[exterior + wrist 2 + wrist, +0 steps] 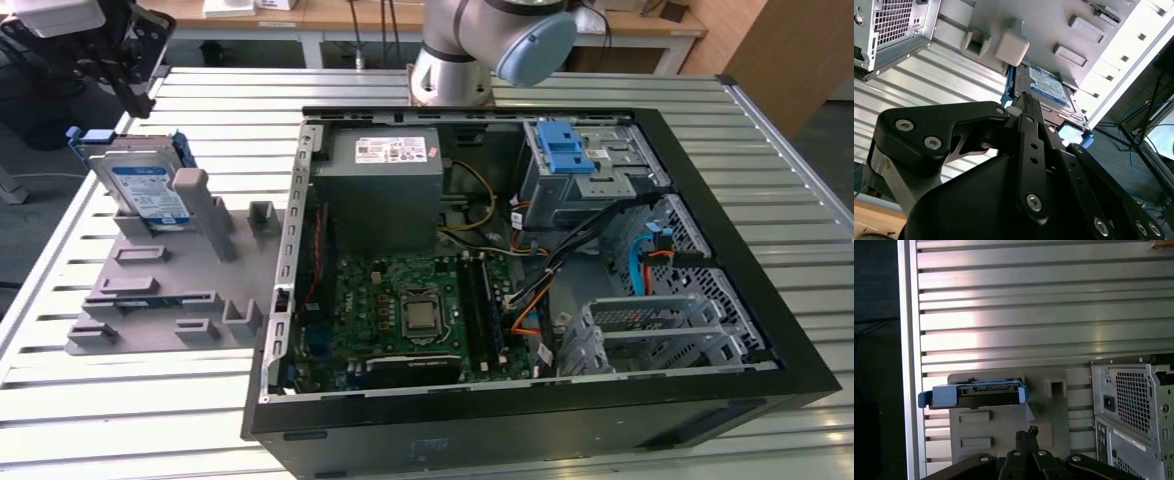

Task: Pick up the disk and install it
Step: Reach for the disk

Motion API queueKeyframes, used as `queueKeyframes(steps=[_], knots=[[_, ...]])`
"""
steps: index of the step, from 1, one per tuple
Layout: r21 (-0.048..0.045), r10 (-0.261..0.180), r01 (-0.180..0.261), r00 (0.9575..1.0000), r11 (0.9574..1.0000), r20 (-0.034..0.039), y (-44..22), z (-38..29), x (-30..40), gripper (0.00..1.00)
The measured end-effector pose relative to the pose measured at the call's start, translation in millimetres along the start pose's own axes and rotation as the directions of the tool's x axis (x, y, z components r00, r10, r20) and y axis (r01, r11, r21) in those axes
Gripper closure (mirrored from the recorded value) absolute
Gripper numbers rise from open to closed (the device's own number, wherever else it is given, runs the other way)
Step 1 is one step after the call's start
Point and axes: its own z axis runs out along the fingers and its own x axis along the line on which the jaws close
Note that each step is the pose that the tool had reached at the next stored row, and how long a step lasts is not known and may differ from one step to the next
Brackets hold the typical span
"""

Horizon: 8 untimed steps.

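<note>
One grey post [198, 200] just beside disk [144, 188]

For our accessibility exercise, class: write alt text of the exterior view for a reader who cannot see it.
A blue-framed disk stands tilted on a grey fixture plate on a slatted metal table, at the exterior view's left of an open computer case. The robot's gripper hangs above the disk, apart from it.

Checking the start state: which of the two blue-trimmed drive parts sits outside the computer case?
The disk, propped upright on the grey fixture plate at the exterior view's left. The blue-latched drive cage is inside the case.
</note>
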Motion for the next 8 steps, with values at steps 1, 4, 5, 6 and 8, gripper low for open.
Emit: queueKeyframes(steps=[1,4,5,6,8], knots=[[-0.0001,0.0,0.0,1.0,1.0,0.0,0.2,0.2,1.7,0.89],[0.0,0.0,0.0,1.0,1.0,0.0,1.2,0.6,7.0,0.89],[0.0,0.0,0.0,1.0,1.0,0.0,1.5,0.8,8.9,0.89],[-0.0001,0.0,0.0,1.0,1.0,0.0001,1.8,1.0,10.6,0.89],[0.0,0.0,0.0,1.0,1.0,0.0,2.4,1.3,14.4,0.89]])
